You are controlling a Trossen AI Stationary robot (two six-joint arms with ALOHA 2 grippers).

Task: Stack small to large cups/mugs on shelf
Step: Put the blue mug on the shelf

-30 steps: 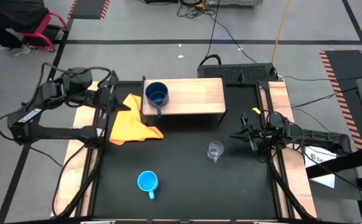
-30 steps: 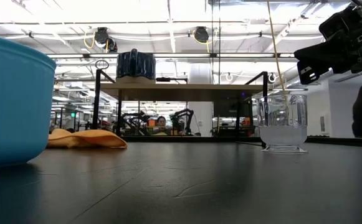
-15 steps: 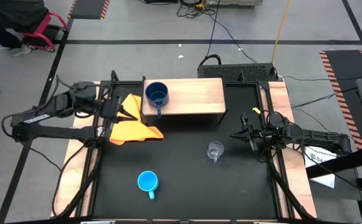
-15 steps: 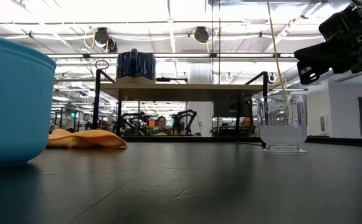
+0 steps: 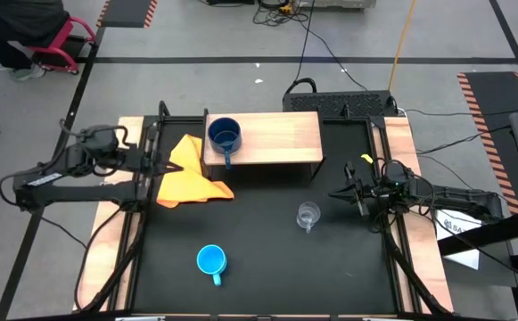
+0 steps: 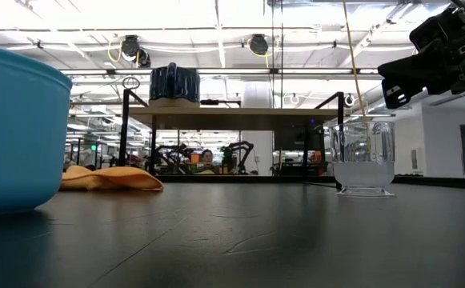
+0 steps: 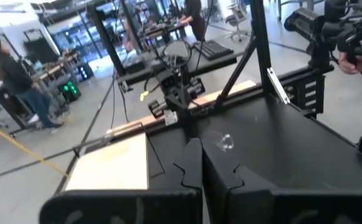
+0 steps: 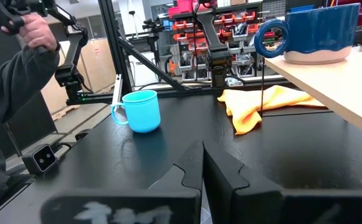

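Left end effector (image 5: 166,165) drew back; dark blue mug (image 5: 225,135) handle faces table centre.

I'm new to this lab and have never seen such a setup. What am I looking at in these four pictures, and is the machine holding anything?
It is a robot with two dark arms at a black table. One picture looks straight down, one looks level across the tabletop, and two come from cameras on the arms' wrists. The left gripper is over the orange cloth and the right gripper is beside the glass cup. Both are shut and hold nothing. The dark blue mug stands on the wooden shelf. The light blue mug stands on the table near the front. A person's sleeve shows in the right wrist view.
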